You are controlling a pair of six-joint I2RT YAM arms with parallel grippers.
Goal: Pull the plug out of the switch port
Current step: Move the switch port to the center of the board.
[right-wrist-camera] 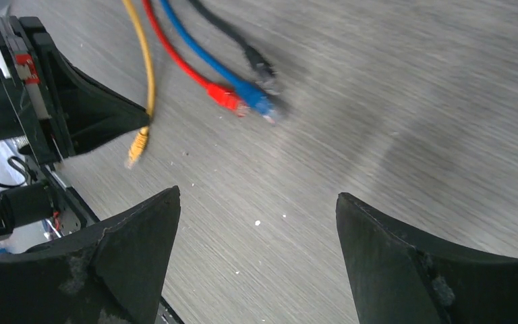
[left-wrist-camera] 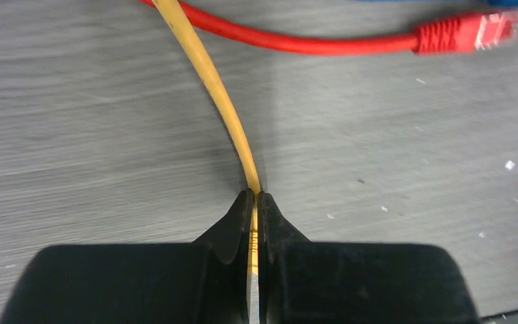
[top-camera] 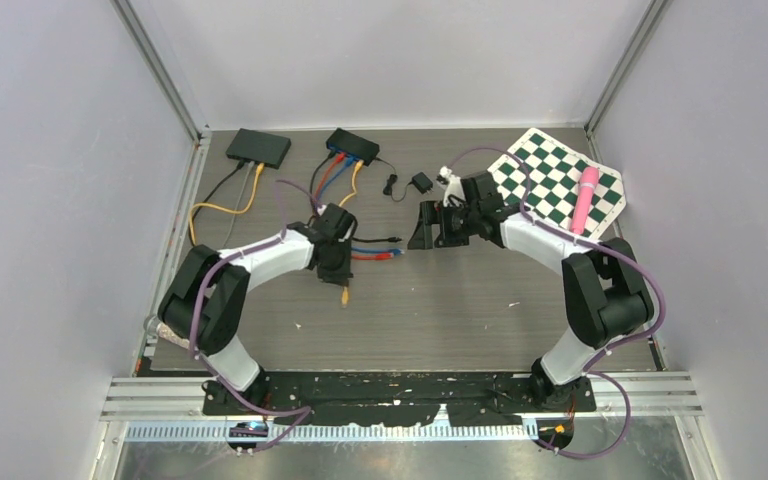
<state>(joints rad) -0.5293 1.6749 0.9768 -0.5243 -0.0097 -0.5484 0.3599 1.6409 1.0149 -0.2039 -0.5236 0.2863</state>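
Two black switches stand at the back, one on the left (top-camera: 258, 147) and one to its right (top-camera: 352, 146), with cables in their ports. My left gripper (top-camera: 337, 275) is shut on a yellow cable (left-wrist-camera: 221, 101) just behind its plug (top-camera: 344, 296), which is free of any port and sticks out below the fingers. The yellow plug also shows in the right wrist view (right-wrist-camera: 137, 145), next to the left gripper (right-wrist-camera: 81, 118). My right gripper (top-camera: 423, 228) is open and empty above the table, to the right of the loose plugs; it also shows in its own wrist view (right-wrist-camera: 256, 202).
Loose red (right-wrist-camera: 226, 98), blue (right-wrist-camera: 256, 104) and black (right-wrist-camera: 260, 66) plugs lie unplugged mid-table. A small black adapter (top-camera: 420, 182) lies behind the right gripper. A green-white chequered mat (top-camera: 558, 182) with a pink cylinder (top-camera: 584, 198) lies at the back right. Walls enclose the table.
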